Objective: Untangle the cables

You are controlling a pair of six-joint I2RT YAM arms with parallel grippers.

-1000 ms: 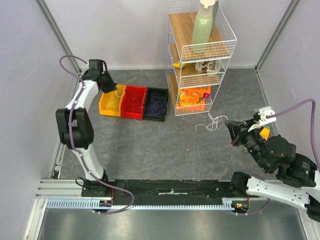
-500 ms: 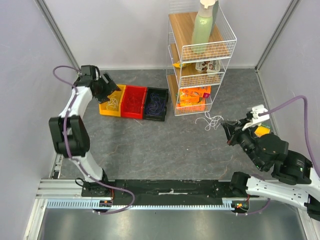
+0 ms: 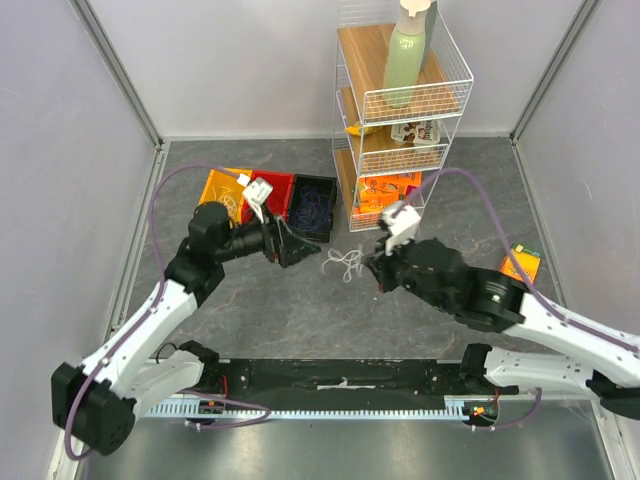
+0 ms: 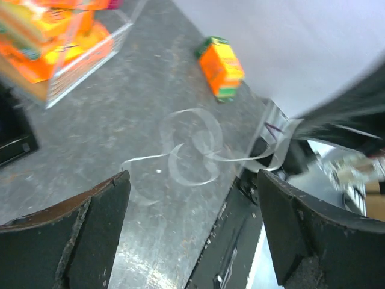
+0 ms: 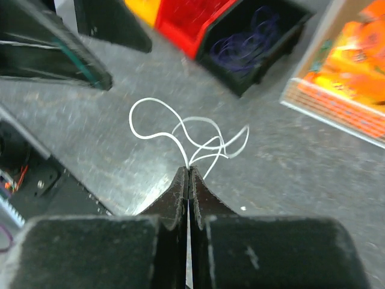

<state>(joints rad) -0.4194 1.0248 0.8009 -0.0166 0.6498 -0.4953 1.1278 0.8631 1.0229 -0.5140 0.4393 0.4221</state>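
**Now: white cable pinched by the right gripper, with the left gripper gaping beside it**

At the back left of the grey stone-patterned bench [image 3: 260, 310], three small plastic bins stand touching in a row. They are a yellow bin [image 3: 215, 186], a red bin [image 3: 280, 185] and a black bin [image 3: 318, 205]. The black one holds a loose clump of thin purple cables [image 3: 310, 213].

In front of the black bin the left gripper [image 3: 292, 247] points rightward. Its dark fingers [image 4: 90, 235] are spread wide and have hold of nothing.

Just right of it the thin white cable [image 3: 345, 263] hangs in loose loops above the bench, between the two grippers. The left wrist view shows it blurred, ahead of the gap between the spread fingers.

The right gripper [image 3: 375, 272] is at the cable's right end. Its fingers are pressed fully together and pinch the cable. In the right wrist view the white strands fan out from the closed tips toward the bins.

Behind the right gripper stands a white wire rack [image 3: 440, 95]. It carries a pale green bottle [image 3: 405, 55] on its top wooden shelf and orange packets lower down.

Far right, well apart from the cable, a small orange box [image 3: 521, 263] lies on the bench.
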